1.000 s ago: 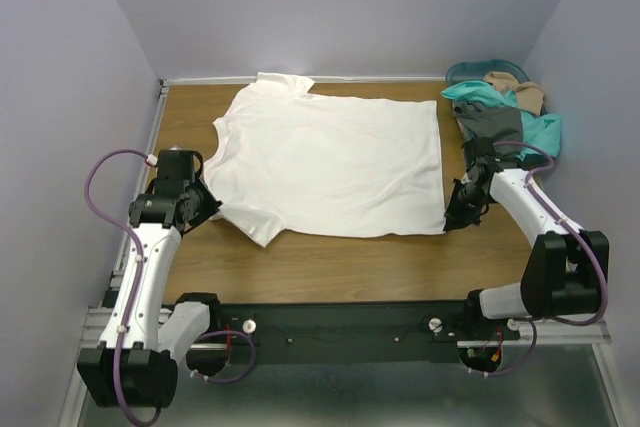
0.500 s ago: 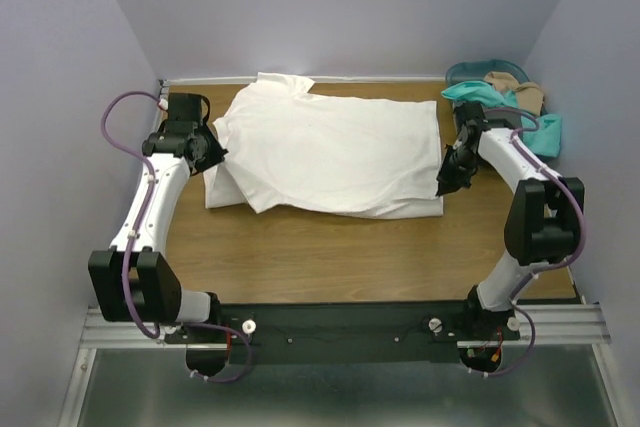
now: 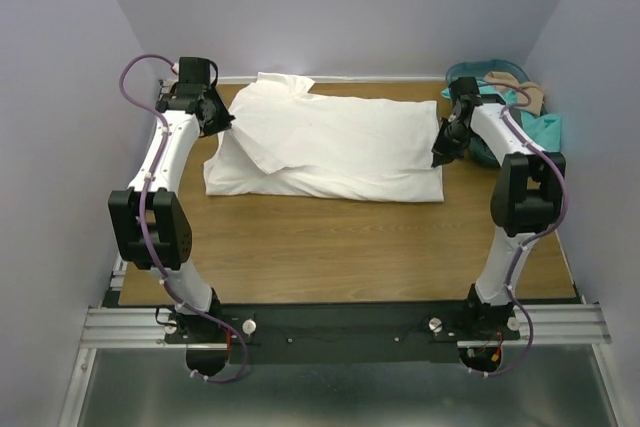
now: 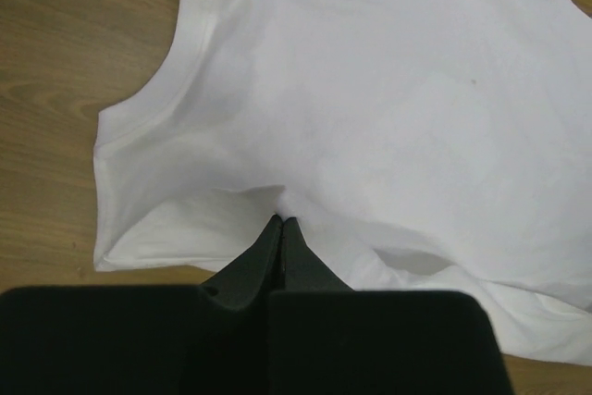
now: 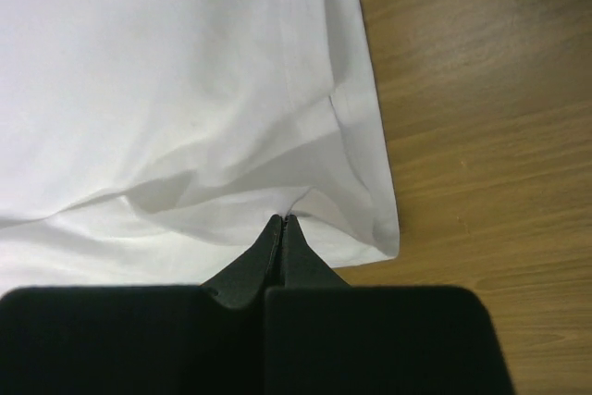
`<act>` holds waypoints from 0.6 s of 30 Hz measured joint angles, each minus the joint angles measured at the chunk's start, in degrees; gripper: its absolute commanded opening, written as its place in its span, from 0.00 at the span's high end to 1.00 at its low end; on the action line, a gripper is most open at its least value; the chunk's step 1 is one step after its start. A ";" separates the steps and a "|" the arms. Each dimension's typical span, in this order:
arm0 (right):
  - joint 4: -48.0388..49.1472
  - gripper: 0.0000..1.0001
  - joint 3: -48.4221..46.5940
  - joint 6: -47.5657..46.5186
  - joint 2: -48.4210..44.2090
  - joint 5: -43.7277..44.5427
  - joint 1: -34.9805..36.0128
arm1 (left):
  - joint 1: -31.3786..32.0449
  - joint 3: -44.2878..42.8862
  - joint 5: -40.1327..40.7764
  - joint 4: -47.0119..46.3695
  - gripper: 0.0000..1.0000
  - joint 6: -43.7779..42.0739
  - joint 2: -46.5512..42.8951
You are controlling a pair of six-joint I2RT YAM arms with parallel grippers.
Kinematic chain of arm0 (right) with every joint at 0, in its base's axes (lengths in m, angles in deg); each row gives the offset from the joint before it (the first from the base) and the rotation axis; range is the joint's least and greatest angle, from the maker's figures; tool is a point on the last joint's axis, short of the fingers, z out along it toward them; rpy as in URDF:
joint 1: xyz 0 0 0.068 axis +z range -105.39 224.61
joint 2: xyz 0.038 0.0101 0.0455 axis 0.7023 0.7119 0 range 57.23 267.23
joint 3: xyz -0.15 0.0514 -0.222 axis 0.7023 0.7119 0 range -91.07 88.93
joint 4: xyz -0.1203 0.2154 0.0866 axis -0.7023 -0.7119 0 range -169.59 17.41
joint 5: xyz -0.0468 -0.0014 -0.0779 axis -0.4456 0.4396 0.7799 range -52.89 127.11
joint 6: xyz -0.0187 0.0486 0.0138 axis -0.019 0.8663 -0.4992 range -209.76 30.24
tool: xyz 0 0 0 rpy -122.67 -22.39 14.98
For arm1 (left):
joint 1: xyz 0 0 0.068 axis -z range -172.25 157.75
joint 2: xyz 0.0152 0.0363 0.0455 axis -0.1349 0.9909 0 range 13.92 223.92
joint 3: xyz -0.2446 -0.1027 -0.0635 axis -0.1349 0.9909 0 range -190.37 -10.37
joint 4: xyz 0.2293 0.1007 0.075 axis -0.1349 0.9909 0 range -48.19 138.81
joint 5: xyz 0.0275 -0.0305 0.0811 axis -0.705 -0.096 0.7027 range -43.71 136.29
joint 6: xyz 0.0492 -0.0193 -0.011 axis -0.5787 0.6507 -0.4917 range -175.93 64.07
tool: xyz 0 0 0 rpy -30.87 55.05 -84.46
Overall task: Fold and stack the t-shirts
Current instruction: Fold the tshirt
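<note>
The large white t-shirt (image 3: 335, 152) lies across the back of the wooden table, its near half doubled over towards the far edge. My left gripper (image 3: 224, 127) is shut on the shirt's left end, the cloth (image 4: 370, 117) pinched at its tips (image 4: 281, 220). My right gripper (image 3: 438, 159) is shut on the right end, with white fabric (image 5: 166, 90) gathered at its tips (image 5: 283, 218). Teal, dark grey and tan t-shirts (image 3: 520, 117) are heaped at the back right.
A round teal basket (image 3: 468, 72) sits in the back right corner under the heap. Bare wooden table (image 3: 330, 247) stretches between the shirt and the arm bases. Purple walls close in the left, back and right sides.
Both grippers have carried the white shirt's near edge away from the bases towards the back, folding it over itself. Both arms now reach far across the table.
</note>
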 measured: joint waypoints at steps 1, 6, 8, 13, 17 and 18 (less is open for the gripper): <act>-0.13 1.00 -1.22 0.00 0.63 0.09 0.00 | 0.00 -1.25 0.00 0.11 1.00 -0.04 0.94; -0.09 1.00 -5.27 0.02 2.47 0.72 -0.39 | 0.00 -5.66 0.00 0.09 1.00 -0.24 3.91; -0.09 1.00 -6.16 0.00 2.75 0.96 -0.74 | 0.00 -6.58 0.00 0.09 1.00 -0.24 4.39; -0.09 1.00 -8.35 0.00 4.15 1.03 -1.90 | 0.00 -9.44 -0.02 -0.02 1.00 -0.42 7.08; -0.26 1.00 -10.16 -0.31 6.45 1.14 -2.25 | 0.00 -10.05 -0.02 -0.28 1.00 -0.66 9.75; -0.28 1.00 -10.51 -0.39 6.99 1.14 -2.29 | 0.00 -10.49 -0.04 -0.28 1.00 -0.81 10.58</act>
